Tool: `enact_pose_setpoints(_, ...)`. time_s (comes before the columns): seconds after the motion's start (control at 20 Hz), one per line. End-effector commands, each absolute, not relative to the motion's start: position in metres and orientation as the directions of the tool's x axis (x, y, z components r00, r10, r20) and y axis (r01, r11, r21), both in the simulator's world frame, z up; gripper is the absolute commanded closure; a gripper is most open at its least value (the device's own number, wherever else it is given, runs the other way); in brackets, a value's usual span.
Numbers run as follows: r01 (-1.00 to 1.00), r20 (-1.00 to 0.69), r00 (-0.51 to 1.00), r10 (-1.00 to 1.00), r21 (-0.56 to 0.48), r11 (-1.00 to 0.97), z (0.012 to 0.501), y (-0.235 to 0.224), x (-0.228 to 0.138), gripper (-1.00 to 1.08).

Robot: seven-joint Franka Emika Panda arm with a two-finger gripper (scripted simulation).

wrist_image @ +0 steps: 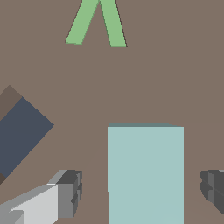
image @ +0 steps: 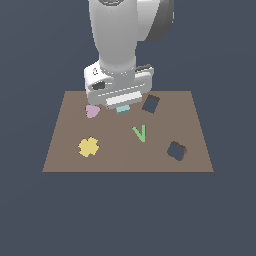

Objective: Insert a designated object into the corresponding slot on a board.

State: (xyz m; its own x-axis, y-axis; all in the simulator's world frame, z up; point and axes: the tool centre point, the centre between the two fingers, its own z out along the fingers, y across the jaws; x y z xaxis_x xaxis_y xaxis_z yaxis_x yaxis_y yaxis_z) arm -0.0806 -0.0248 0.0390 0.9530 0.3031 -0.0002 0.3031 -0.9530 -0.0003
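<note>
Two empty cutouts (image: pixel 150 104) on board (image: pixel 60 150)

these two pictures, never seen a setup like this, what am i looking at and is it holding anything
It is a simulated robot arm. One picture looks at the scene from outside; the other is shot from the arm's wrist, looking down. The gripper is open, one finger on either side of a pale teal block, with gaps, so nothing is gripped yet. The brown board also carries a pink piece, a yellow flower piece, a green V, a tilted rectangular slot and a lobed cutout.
</note>
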Motion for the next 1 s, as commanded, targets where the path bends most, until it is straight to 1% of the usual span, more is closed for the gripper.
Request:
enact_pose_setpoints(0.0, 0.304, 0.0, 0.953, 0.304, 0.0, -0.953, 0.0325, -0.0249, -0.0809, -0.92)
enact_pose_setpoints(0.15, 0.305, 0.0, 0.952, 0.305, 0.0, -0.952, 0.03, -0.0248, -0.081, -0.92)
enact_pose_setpoints(0.2, 0.305, 0.0, 0.952, 0.305, 0.0, -0.952, 0.03, -0.0248, -0.081, 1.08)
enact_pose_setpoints(0.95, 0.295, 0.0, 0.956, 0.295, 0.0, -0.956, 0.0306, -0.0239, -0.0818, 1.08)
